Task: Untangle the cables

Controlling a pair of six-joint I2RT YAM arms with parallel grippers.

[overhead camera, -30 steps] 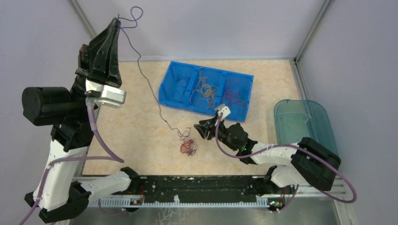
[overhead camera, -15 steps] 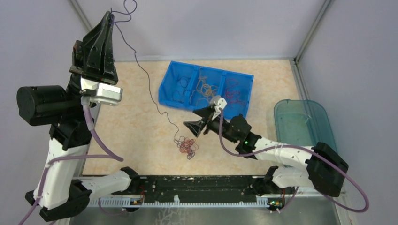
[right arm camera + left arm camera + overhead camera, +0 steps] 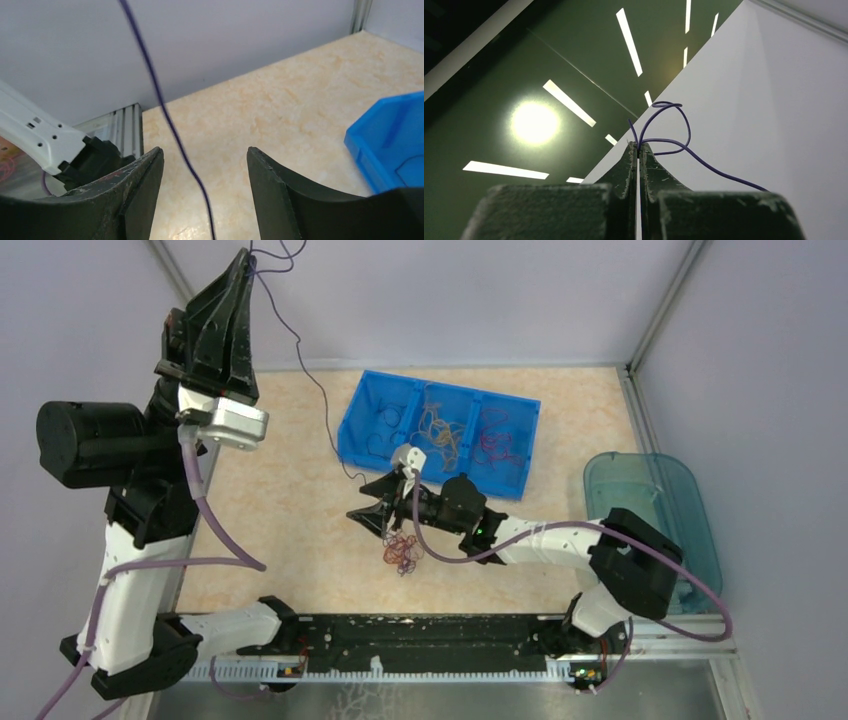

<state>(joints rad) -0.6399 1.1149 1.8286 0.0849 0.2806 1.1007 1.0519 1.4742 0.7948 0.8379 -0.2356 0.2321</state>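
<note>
Purple cable [image 3: 160, 102] slants down from left jaws.

I counted two tools, the left tool [image 3: 639, 146] and the right tool [image 3: 205, 155], one blue bin [image 3: 350, 428] with three compartments, one teal tub [image 3: 690, 490], one tangled clump of cables [image 3: 402, 552] on the table [image 3: 280, 510] and one purple strand [image 3: 149, 75] strung clear of it; the wires inside the bin were too fine to count

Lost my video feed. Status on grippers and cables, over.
Left gripper shut on purple strand, held high. Right gripper open around that strand, by the tangle. Nothing blocking.
</note>
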